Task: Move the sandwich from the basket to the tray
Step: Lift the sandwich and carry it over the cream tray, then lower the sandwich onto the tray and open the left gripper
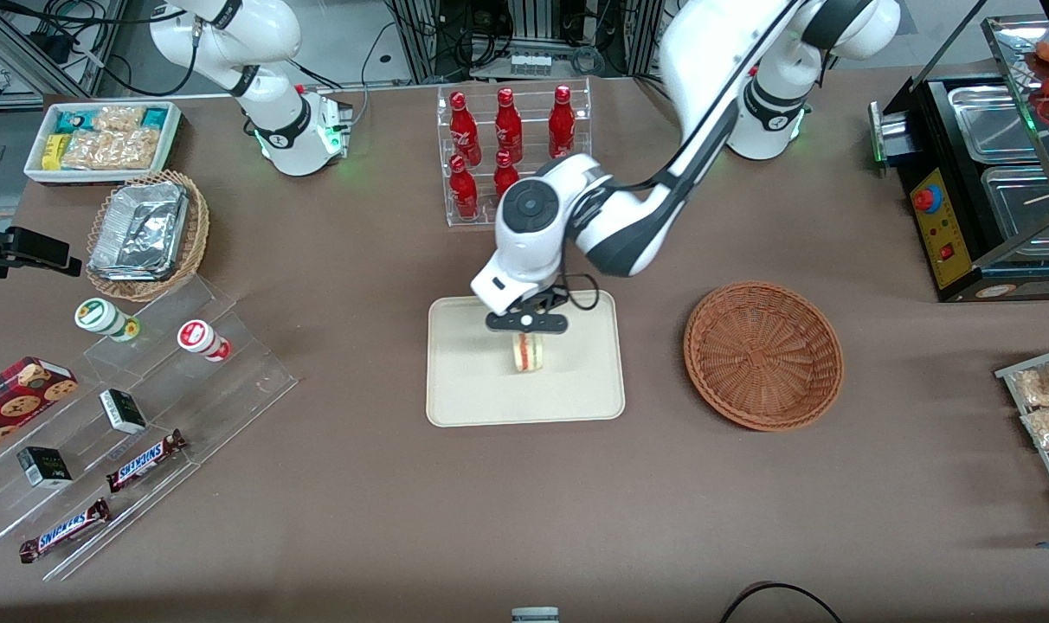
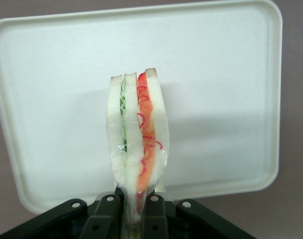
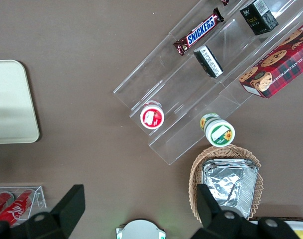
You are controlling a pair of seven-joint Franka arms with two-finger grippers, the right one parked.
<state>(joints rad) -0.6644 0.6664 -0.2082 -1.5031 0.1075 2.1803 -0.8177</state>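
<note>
At centre frame in the front view, the end effector point(image 1: 526, 333) pinches the sandwich point(image 1: 529, 353) by one end, long axis hanging straight down over the tray point(image 1: 585, 381), with the basket point(image 1: 762, 355) vacant alongside.

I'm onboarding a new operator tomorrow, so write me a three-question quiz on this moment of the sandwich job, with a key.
1. True or false: the sandwich lies in the basket.
2. Multiple choice: the gripper is
A) open over the basket
B) shut on the sandwich over the tray
C) open beside the red bottles
3. Short answer: which filling colours show between the bread slices in the left wrist view?

Key
1. False: the basket holds nothing, and the sandwich is in the gripper above the tray.
2. B
3. Green and red.
</note>
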